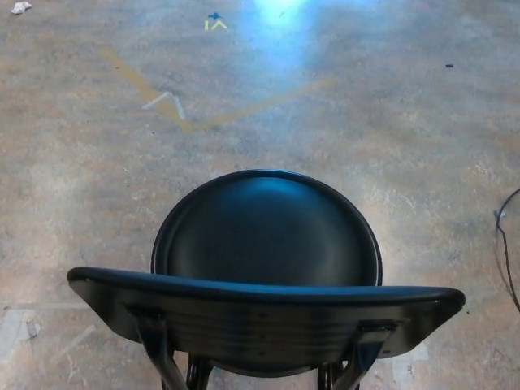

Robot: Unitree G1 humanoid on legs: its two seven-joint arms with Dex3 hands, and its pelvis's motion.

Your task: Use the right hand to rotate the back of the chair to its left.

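The chair point(266, 276) stands on the floor point(390, 138) in the lower middle of the view, seen from above and behind. Its round black seat point(268, 231) is glossy and bare, catching a faint bluish sheen. The curved black back point(260, 317) runs wide across the near side of the seat, its top edge level, its ends reaching past the seat on both sides. Two dark uprights point(158, 349) carry the back from below.

Neither robot hand shows, so the state of the fingers cannot be told.

The floor is worn, mottled grey-brown concrete. Beyond the chair, two faded yellow lines point(244, 110) meet in a shallow V, with a white chevron mark point(166, 101) just left of their meeting point. Farther off is a small yellow mark point(215, 24) with a blue spot above it. A bright bluish glare point(280, 24) lies on the floor far beyond the seat. A scrap of white litter point(21, 7) sits at the far left corner. A thin black cable point(505, 252) curves along the floor well right of the chair. Pale tape remnants point(24, 325) lie on the floor left of the back.
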